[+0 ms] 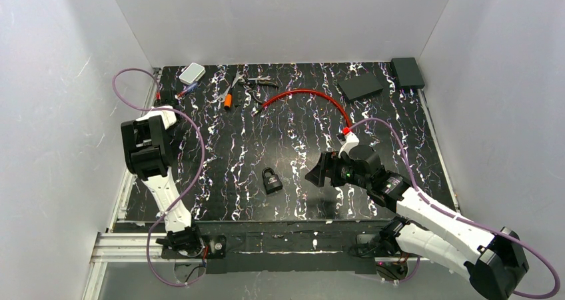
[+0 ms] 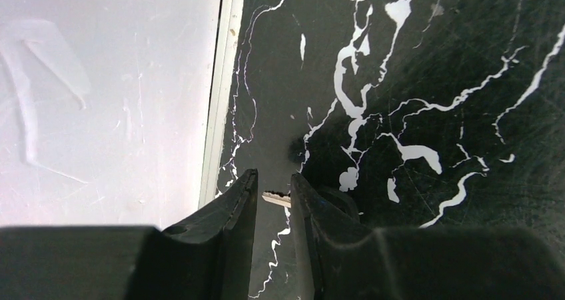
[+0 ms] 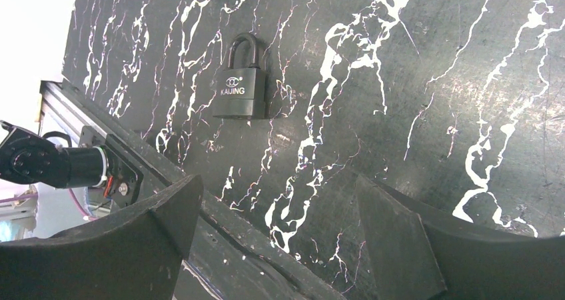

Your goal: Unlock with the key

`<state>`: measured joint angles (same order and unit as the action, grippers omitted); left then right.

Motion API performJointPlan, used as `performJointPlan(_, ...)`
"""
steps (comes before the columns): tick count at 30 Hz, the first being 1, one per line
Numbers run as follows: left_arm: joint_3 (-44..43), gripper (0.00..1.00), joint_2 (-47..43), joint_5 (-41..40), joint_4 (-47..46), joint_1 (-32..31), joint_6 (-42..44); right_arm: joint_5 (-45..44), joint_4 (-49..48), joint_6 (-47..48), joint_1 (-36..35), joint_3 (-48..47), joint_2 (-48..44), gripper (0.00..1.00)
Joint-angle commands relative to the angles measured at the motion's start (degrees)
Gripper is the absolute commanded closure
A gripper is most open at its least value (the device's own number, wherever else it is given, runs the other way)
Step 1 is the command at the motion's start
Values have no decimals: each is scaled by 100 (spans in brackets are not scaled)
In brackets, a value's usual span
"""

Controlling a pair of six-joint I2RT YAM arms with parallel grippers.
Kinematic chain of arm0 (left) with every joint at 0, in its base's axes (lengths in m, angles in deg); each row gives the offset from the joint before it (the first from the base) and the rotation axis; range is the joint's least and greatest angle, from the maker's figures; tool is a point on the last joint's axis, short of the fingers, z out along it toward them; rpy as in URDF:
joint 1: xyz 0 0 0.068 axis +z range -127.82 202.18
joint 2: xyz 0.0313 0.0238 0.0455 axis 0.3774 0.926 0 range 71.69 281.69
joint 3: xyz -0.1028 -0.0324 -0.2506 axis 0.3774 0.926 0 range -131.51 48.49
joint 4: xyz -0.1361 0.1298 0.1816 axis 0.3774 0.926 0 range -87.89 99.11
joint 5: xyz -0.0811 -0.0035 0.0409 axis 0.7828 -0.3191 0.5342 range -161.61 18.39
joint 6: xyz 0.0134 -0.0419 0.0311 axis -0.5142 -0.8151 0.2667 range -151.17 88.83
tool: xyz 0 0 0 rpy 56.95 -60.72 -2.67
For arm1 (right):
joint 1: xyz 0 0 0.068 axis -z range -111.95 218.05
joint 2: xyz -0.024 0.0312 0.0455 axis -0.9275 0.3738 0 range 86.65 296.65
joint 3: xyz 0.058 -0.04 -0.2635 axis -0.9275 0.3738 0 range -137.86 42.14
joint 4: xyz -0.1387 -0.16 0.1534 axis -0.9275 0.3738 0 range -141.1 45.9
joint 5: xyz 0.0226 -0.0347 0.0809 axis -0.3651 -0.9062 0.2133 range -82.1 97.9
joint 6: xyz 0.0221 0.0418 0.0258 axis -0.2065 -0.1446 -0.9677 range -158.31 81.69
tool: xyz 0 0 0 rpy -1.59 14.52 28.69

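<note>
Marbled black tabletop (image 1: 300,127): left claw (image 2: 273,188) pinches the key (image 2: 276,198); right claw (image 3: 278,190), spread wide, should clamp the padlock (image 3: 240,90) body, keyhole exposed.

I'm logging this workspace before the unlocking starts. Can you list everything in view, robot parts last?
padlock: one, black, lying flat at the table's front middle
key: one, silvery, pinched in the left gripper
cable: one, red, curving across the far half
small box: one, white, far left corner
flat boxes: two, black, far right corner
hand tools: several, count unclear, metal with an orange piece, far edge
table: one, black with white veins
left gripper: one, black, shut on the key, near the left edge
right gripper: one, black, open, right of the padlock
</note>
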<state>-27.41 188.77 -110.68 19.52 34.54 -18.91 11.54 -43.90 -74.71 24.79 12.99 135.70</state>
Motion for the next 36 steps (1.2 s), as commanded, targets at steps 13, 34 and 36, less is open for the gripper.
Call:
performJointPlan(13,254,70,-616,546,627,42,-1455,13,67,59,-32,-80,-286,7)
performJointPlan(34,963,71,-1335,1278,777,-553,-2245,-412,322,-44,-26,119,-846,7)
performJointPlan(36,953,71,-1341,1439,920,-594,-2431,-511,321,-59,-29,178,-931,7)
